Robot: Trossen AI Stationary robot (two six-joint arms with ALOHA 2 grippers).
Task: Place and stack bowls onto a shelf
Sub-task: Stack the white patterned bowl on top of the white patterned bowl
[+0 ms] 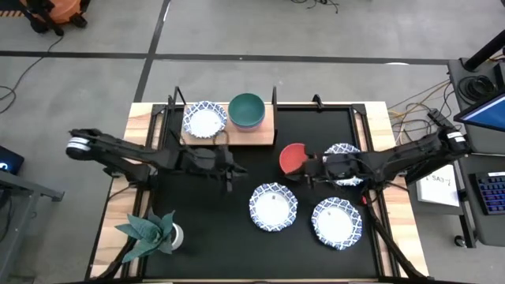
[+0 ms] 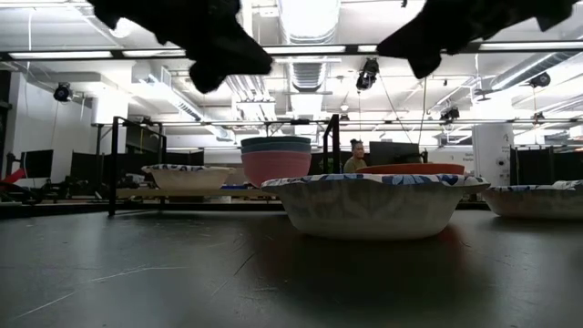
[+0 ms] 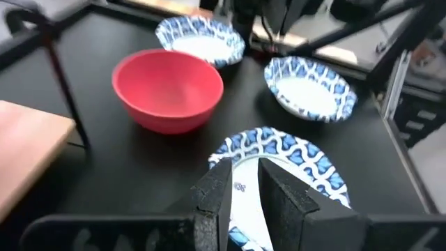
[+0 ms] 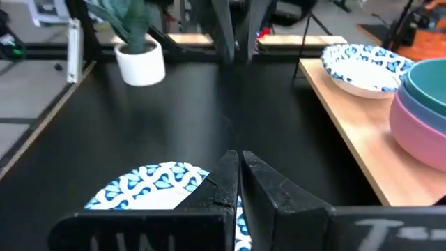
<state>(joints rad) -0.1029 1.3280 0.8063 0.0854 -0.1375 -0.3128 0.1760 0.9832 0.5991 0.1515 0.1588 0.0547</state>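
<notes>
Sitting on the shelf (image 1: 252, 136) are a white bowl with a blue rim (image 1: 204, 120) and a stack of three bowls (image 1: 247, 111), green on top, then blue, then pink. The red bowl (image 1: 293, 158) and three more blue-rimmed bowls (image 1: 274, 207) rest on the black mat (image 1: 237, 229). The left pincer (image 1: 230, 175) hangs beside the shelf, pressed almost together and holding nothing. The right pincer (image 1: 309, 170) is close beside the red bowl, pressed together and holding nothing too. A plant (image 1: 150, 230) stands on the worktop.

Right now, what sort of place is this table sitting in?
Probably a robotics lab or workshop: bare ceiling pipes with strip lights, a concrete floor crossed by loose cables, and a computer keyboard on a side desk.
</notes>
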